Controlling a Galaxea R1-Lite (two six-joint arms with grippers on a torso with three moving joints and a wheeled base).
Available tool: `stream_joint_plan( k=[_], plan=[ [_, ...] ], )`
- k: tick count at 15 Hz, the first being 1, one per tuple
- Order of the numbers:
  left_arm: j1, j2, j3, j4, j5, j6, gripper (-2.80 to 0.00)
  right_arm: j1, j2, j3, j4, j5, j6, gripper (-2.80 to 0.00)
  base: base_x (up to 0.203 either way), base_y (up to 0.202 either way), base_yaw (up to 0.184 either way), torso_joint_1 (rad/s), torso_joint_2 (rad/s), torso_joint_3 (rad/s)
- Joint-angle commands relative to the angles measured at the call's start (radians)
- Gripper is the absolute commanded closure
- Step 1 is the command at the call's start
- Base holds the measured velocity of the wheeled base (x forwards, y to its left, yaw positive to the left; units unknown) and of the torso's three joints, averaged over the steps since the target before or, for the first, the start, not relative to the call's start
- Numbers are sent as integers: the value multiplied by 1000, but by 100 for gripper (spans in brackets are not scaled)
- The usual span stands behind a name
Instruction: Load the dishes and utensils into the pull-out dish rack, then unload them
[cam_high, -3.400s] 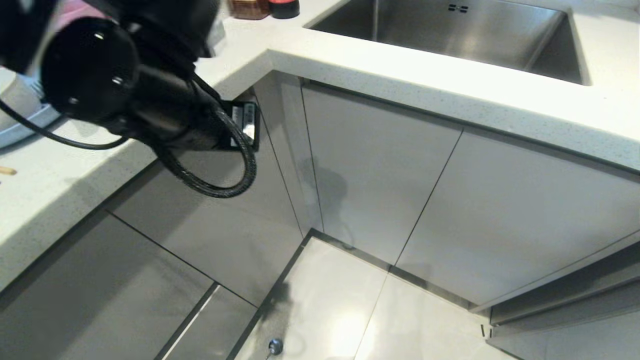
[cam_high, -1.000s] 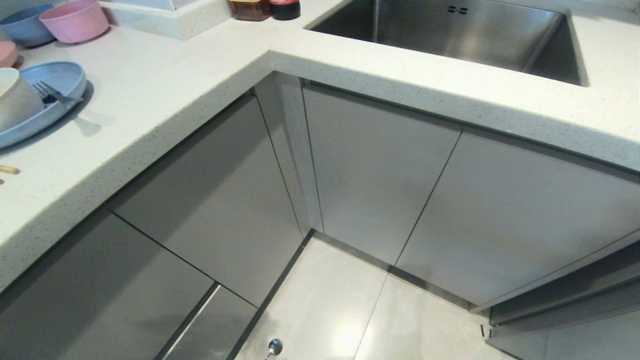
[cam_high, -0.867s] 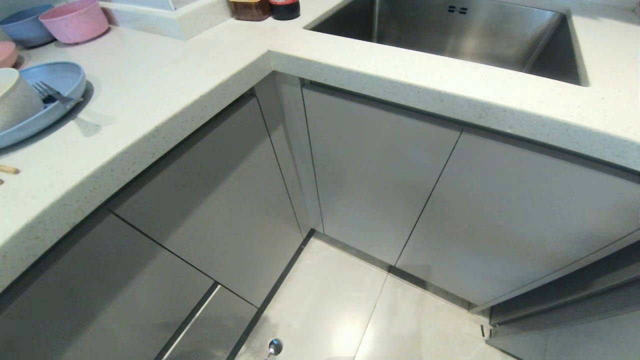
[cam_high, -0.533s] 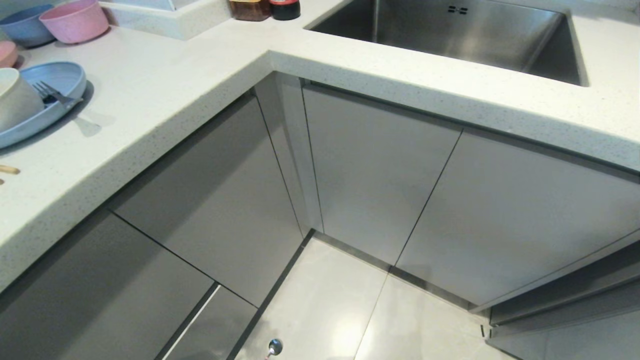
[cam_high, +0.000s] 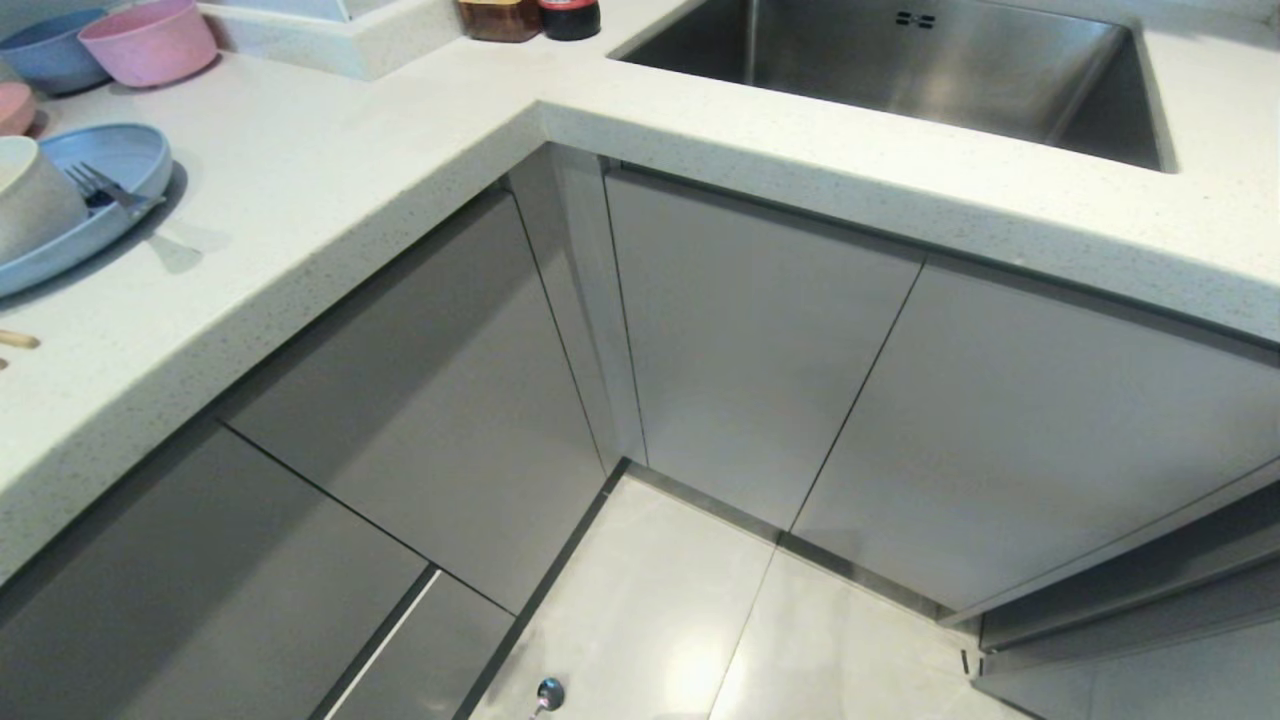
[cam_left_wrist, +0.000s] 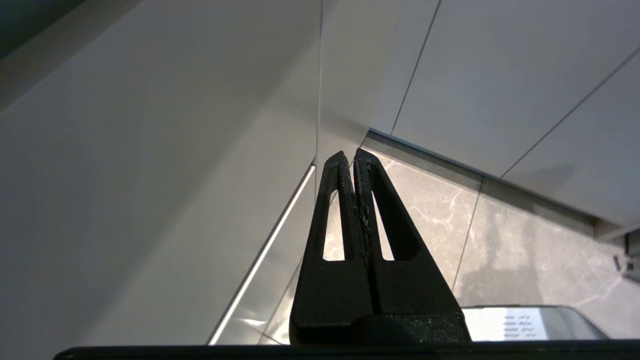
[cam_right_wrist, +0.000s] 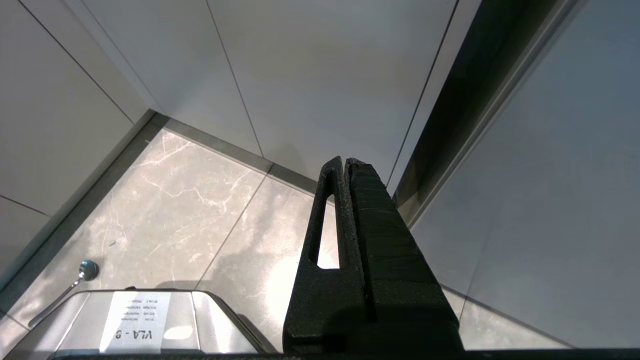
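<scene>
Head view: bowl on plate at ten o'clock — both grippers clenched, empty; plate sits clear of the counter edge.

A white speckled countertop runs around the corner; a steel sink is set in it on the right; a small pink bowl and a small blue bowl stand side by side at the far left; two dark jars stand near the sink; pale marble floor tiles lie below.
</scene>
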Motion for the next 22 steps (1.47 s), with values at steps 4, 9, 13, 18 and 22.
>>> stream_joint_plan(
  k=[4,9,13,18,22],
  plan=[
    [0,2,14,-2,11,-9,0,0,1,1,0,0,0,0,0,0,0,0,0,0],
    [0,2,14,-1,12,-8,0,0,1,2,0,0,0,0,0,0,0,0,0,0],
    [0,2,14,-1,14,-16,0,0,1,2,0,0,0,0,0,0,0,0,0,0],
    [0,2,14,-1,12,-16,0,0,1,1,0,0,0,0,0,0,0,4,3,152],
    [0,2,14,-1,12,-13,0,0,1,0,0,0,0,0,0,0,0,0,2,196]
  ],
)
